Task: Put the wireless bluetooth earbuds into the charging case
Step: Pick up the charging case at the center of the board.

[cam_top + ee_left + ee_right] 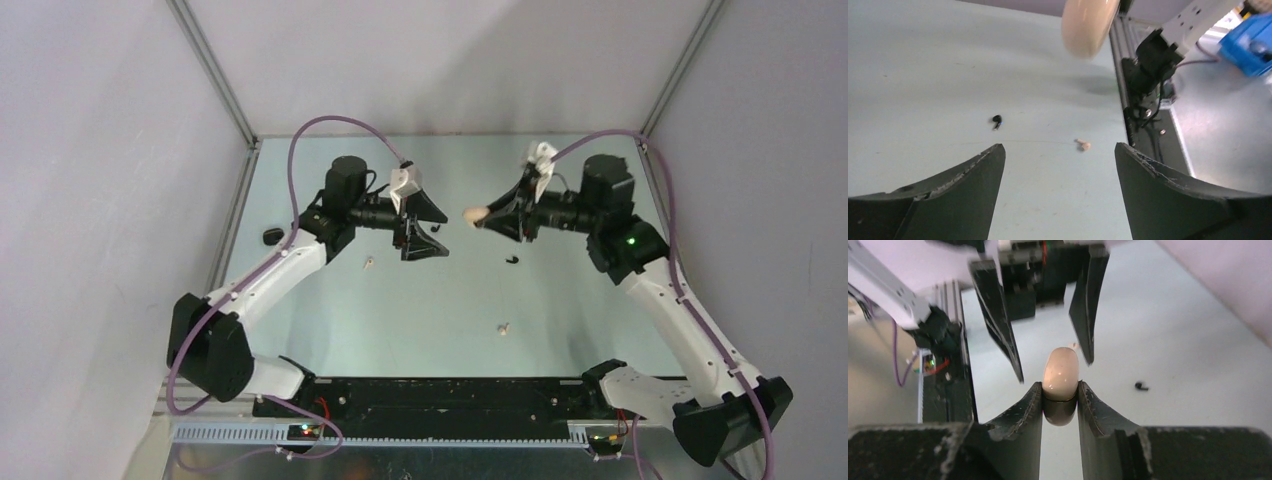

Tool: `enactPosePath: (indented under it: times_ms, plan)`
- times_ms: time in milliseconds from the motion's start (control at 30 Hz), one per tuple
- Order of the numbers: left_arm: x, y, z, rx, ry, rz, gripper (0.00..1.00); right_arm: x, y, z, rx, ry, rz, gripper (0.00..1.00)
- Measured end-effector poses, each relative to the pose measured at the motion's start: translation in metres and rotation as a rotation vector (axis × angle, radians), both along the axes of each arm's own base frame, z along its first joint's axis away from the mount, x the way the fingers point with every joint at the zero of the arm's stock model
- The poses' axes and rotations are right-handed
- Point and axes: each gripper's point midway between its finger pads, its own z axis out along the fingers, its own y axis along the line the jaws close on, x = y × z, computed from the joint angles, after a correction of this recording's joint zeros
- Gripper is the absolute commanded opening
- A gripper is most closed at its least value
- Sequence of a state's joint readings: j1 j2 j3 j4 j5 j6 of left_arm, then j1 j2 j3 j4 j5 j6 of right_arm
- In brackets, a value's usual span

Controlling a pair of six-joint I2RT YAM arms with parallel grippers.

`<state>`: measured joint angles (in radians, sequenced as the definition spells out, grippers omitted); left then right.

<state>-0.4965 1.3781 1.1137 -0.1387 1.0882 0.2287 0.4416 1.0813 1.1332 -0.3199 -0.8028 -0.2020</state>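
My right gripper [488, 217] is shut on the cream charging case [474, 214] and holds it above the table; in the right wrist view [1059, 388] the case [1060, 371] sticks out between the pads, its seam closed. My left gripper [445, 236] is open and empty, facing the case from a short way to the left; it also shows in the left wrist view [1060, 150]. The case hangs at the top of that view [1088, 25]. Two black earbuds [513, 260] [996, 120] [1141, 386] and two cream earbuds [368, 263] [503, 328] [1082, 145] lie loose on the table. The second black earbud shows between my left gripper's fingers in the top view.
A small black object [270, 236] lies near the table's left edge. The black base rail [430, 400] runs along the near edge. Grey walls enclose the table [430, 310] on three sides.
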Motion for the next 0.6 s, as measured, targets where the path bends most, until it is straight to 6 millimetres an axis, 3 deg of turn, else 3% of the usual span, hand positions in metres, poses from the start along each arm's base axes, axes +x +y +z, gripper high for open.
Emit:
enactPosePath:
  times_ms: [100, 200, 333, 467, 600]
  plan:
    - [0.005, -0.007, 0.007, -0.095, 0.102, 0.037, 0.89, 0.006, -0.004, 0.044, 0.110, -0.003, -0.010, 0.09]
    - [0.009, -0.017, 0.023, -0.223, 0.213, 0.053, 0.89, 0.010, -0.004, 0.064, 0.190, 0.042, -0.002, 0.09]
    - [0.014, -0.022, 0.057, -0.401, 0.303, 0.042, 0.88, 0.018, 0.002, 0.067, 0.265, 0.148, 0.000, 0.10]
    - [0.005, -0.018, 0.093, -0.539, 0.319, 0.010, 0.86, 0.021, 0.005, 0.056, 0.319, 0.252, -0.003, 0.10]
    - [-0.006, -0.018, 0.108, -0.602, 0.327, -0.019, 0.79, 0.024, 0.002, 0.056, 0.364, 0.294, -0.011, 0.10]
